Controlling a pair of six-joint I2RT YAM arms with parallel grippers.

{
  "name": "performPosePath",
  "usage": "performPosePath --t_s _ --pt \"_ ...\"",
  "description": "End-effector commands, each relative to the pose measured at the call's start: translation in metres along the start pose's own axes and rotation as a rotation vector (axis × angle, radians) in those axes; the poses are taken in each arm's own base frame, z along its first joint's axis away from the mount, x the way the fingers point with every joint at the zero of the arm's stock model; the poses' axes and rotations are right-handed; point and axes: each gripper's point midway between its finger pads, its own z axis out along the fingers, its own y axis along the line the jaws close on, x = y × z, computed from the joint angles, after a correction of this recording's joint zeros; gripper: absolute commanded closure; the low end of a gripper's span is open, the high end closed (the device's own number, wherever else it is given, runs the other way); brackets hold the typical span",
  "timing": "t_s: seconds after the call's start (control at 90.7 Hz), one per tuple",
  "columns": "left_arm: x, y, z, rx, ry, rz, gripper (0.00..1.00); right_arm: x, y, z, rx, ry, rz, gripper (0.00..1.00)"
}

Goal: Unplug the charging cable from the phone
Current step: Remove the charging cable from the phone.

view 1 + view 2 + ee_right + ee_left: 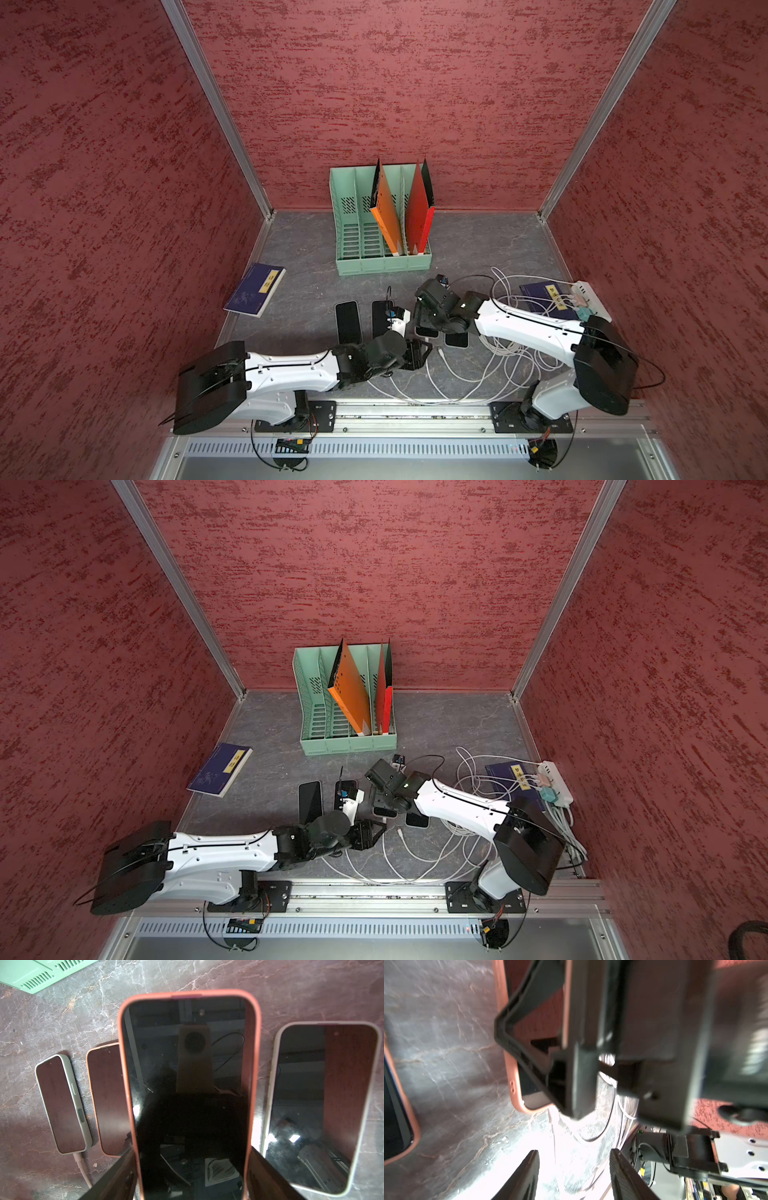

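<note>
My right gripper [193,1159] is shut on the coral-cased phone [191,1084], one finger on each long side, holding it just above the table. In both top views this phone [426,331] [384,811] is mostly hidden under the right wrist. The white charging cable's plug end [439,352] [400,833] is still in the lower end of the held phone. My left gripper [574,1159] [424,350] is open just in front of the phone's lower end [517,1093], with only table and white cable showing between its fingers.
Three more phones lie flat alongside [347,322] [382,318] [457,338]; the leftmost [62,1105] has a cable [82,1167] plugged in. Loops of white cable [498,361] run to a power strip [590,299]. A green file rack [382,249] and blue books [255,291] [544,295] stand around.
</note>
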Motion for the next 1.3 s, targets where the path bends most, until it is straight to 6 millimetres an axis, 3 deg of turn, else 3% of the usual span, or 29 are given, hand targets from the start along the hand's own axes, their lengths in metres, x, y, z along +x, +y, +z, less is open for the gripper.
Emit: performPosePath --t_s 0.0,0.441,0.617,0.871,1.289 --pt "0.008 -0.005 0.007 0.026 0.041 -0.006 0.46 -0.016 0.014 -0.012 -0.068 -0.058 0.039 0.79" --pt "0.01 0.0 0.027 -0.032 0.065 -0.015 0.6 -0.013 0.011 -0.017 -0.071 -0.043 0.06 0.78" --pt "0.011 0.001 0.022 -0.062 0.046 -0.003 0.66 -0.02 0.013 -0.03 -0.088 -0.063 0.101 0.78" --pt "0.007 -0.001 0.019 -0.048 0.003 -0.001 0.67 -0.021 0.019 -0.031 -0.098 -0.049 0.12 0.79" --pt "0.004 -0.004 0.023 -0.055 -0.021 -0.005 0.93 -0.021 0.018 -0.032 -0.108 -0.05 0.129 0.78"
